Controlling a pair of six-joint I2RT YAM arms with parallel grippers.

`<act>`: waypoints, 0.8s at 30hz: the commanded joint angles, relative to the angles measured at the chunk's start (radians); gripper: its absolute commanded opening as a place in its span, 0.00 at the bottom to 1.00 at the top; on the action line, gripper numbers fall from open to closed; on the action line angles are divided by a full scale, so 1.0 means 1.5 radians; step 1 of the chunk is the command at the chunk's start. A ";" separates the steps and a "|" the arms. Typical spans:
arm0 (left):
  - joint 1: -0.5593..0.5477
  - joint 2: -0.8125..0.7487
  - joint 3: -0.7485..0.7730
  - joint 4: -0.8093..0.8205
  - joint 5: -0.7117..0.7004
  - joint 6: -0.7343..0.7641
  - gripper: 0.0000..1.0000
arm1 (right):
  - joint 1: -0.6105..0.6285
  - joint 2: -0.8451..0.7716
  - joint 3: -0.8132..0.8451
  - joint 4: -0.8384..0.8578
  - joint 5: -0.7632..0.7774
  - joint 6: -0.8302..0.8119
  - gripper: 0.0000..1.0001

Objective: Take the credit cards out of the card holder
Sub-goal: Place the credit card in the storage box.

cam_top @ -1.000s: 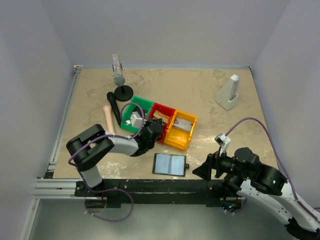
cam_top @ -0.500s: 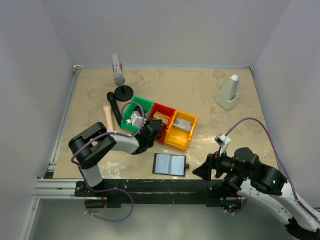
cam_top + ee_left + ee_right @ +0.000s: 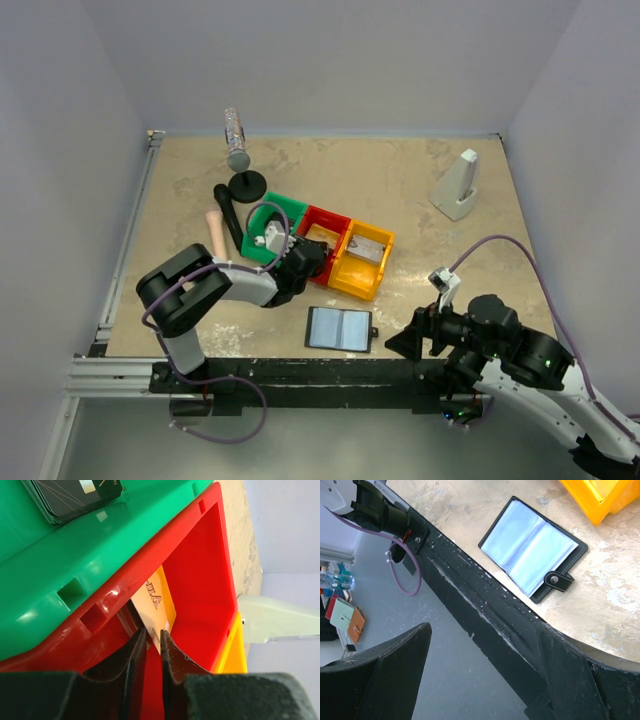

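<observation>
Left gripper point(image 3: 152, 632) is nosed into the red bin point(image 3: 200, 575), jaws parted only a slit with nothing clamped that I can see. A cream-and-yellow card point(image 3: 159, 604) stands just past the tips against the bin wall, and I cannot tell whether they touch it. Right gripper point(image 3: 484, 630) hangs over the near edge of the table point(image 3: 620, 595), jaws spread wide, empty. Card holder point(image 3: 339, 329) lies open and flat, panels up, between my two tools: near side of the left one, ahead of the right one.
</observation>
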 commanded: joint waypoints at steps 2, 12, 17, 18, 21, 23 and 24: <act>0.006 -0.038 0.014 -0.019 0.017 0.028 0.25 | 0.004 0.005 0.021 0.009 0.013 -0.011 0.91; 0.018 -0.085 0.006 -0.082 0.054 0.067 0.32 | 0.004 0.006 0.015 0.018 0.014 -0.007 0.91; 0.019 -0.117 0.038 -0.190 0.052 0.129 0.26 | 0.004 0.003 0.013 0.018 0.015 -0.007 0.91; 0.019 -0.122 0.052 -0.223 0.046 0.147 0.21 | 0.004 0.002 0.011 0.018 0.015 -0.006 0.91; 0.018 -0.130 0.073 -0.279 0.026 0.212 0.01 | 0.004 0.001 0.009 0.019 0.015 -0.004 0.91; 0.019 -0.129 0.094 -0.319 0.013 0.252 0.00 | 0.004 -0.001 0.009 0.018 0.015 -0.004 0.90; 0.019 -0.125 0.106 -0.334 0.012 0.275 0.00 | 0.004 -0.002 0.009 0.018 0.015 -0.003 0.91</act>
